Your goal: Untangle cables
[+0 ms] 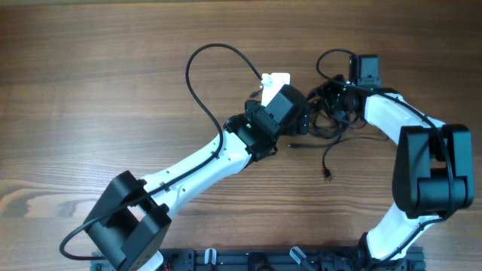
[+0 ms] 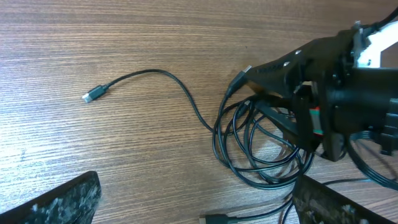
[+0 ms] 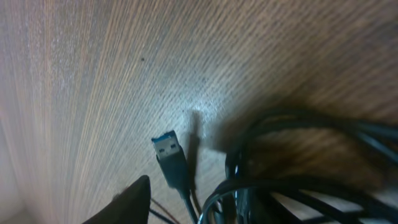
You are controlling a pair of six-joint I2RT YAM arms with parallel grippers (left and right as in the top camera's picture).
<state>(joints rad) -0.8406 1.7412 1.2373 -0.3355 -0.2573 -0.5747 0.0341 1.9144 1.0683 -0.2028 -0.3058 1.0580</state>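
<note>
The cables (image 1: 325, 124) lie as one knotted bundle of thin black loops between my two grippers. In the left wrist view the bundle (image 2: 258, 155) trails one loose strand to a small plug (image 2: 93, 95) at the left. My left gripper (image 2: 199, 205) is open and empty, just short of the bundle, and it also shows from overhead (image 1: 301, 120). My right gripper (image 2: 255, 92) has its fingers apart and pushed into the bundle's far side, with loops around the lower finger. The right wrist view shows a blue-tongued USB plug (image 3: 169, 155) beside dark loops (image 3: 298, 180).
Overhead, one strand runs from the bundle toward the front and ends in a plug (image 1: 328, 175). Another short plug end (image 1: 295, 145) lies beside my left wrist. The left arm's thicker black wire (image 1: 197, 60) arches over the wooden table (image 1: 90, 90).
</note>
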